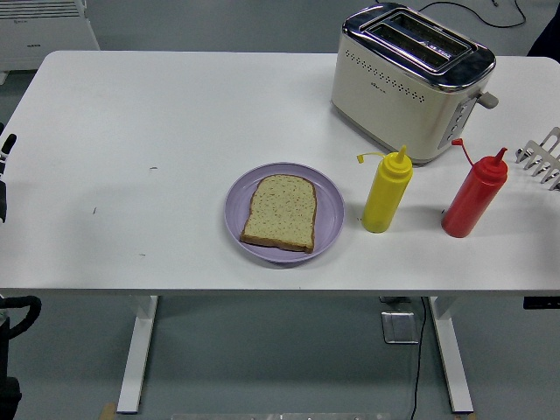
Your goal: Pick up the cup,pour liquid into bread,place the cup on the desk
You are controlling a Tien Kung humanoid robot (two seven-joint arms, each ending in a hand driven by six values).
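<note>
A slice of brown bread (279,213) lies flat on a lilac plate (328,213) near the table's front middle. To its right stand a yellow squeeze bottle (386,194) and a red squeeze bottle (473,197), both upright with caps flipped off to the left. No cup shows anywhere. Only a thin dark sliver of my left arm (4,157) shows at the left edge, far from the plate and bottles. More black parts of the robot (13,315) sit below the table's front left corner. My right hand is out of view.
A cream and chrome toaster (409,80) stands at the back right, just behind the yellow bottle. A pale wire rack (544,157) pokes in at the right edge, close to the red bottle. The white table (157,114) has a broad bare left half.
</note>
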